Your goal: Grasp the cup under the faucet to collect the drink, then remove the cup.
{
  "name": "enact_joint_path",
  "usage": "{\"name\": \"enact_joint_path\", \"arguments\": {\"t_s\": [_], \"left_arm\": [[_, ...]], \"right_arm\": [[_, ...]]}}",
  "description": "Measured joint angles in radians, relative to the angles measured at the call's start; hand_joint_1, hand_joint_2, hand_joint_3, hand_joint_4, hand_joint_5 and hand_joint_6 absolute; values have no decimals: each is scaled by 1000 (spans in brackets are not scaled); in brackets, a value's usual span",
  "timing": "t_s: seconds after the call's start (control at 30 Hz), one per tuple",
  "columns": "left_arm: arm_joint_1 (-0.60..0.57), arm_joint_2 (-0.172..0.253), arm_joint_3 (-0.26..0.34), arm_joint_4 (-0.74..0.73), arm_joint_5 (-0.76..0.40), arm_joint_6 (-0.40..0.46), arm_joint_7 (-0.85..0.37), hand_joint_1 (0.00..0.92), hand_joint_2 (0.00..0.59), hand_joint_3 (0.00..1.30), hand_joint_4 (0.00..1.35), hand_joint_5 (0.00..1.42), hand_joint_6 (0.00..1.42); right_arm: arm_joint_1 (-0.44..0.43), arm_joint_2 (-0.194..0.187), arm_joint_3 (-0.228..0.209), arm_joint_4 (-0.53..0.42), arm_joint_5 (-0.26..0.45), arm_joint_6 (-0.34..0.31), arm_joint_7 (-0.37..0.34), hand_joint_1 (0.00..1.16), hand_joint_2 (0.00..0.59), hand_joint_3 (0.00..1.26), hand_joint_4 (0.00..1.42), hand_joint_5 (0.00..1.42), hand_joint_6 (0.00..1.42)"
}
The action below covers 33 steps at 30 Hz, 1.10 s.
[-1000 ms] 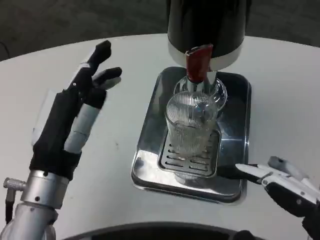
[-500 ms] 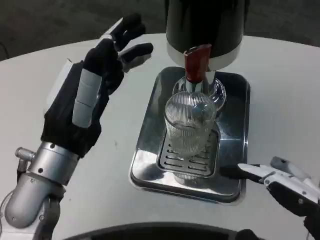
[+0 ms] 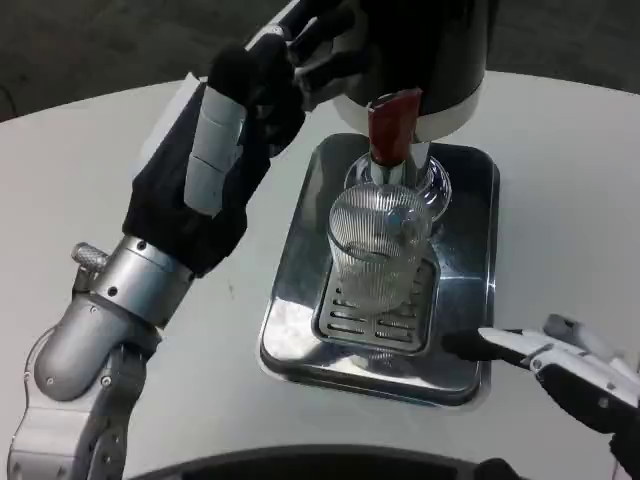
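**Reaching for the faucet lever above the cup**

Reaching our left hand, fingers spread, beside the red faucet lever, we see the cup standing below it. Our right hand waits, fingers apart. Next, we judge: press the lever.

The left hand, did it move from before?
Yes. The left hand went up and across the table toward the black dispenser, while the tray stayed put.

cup on tray | under faucet | tray on table
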<state>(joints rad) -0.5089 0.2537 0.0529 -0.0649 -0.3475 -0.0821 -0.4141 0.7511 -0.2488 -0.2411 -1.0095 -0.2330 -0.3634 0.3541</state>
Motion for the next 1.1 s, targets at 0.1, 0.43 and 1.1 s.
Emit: {"name": "enact_joint_path", "arguments": {"t_s": [0.1, 0.43, 1.1], "left_arm": [[-13, -1, -3, 15, -1, 11, -33, 0, 62, 125, 76, 180, 101], [-49, -12, -4, 64, -17, 22, -97, 0, 62, 125, 69, 177, 92], [-69, -16, -31, 68, -36, 55, -180, 0, 64, 125, 67, 177, 90]], "right_arm": [[0, 0, -1, 0, 0, 0, 0, 598, 466, 255, 239, 170, 9], [0, 1, -4, 0, 6, 0, 0, 597, 466, 258, 239, 170, 14], [-5, 1, -8, 0, 6, 7, 0, 596, 466, 259, 243, 178, 15]]}}
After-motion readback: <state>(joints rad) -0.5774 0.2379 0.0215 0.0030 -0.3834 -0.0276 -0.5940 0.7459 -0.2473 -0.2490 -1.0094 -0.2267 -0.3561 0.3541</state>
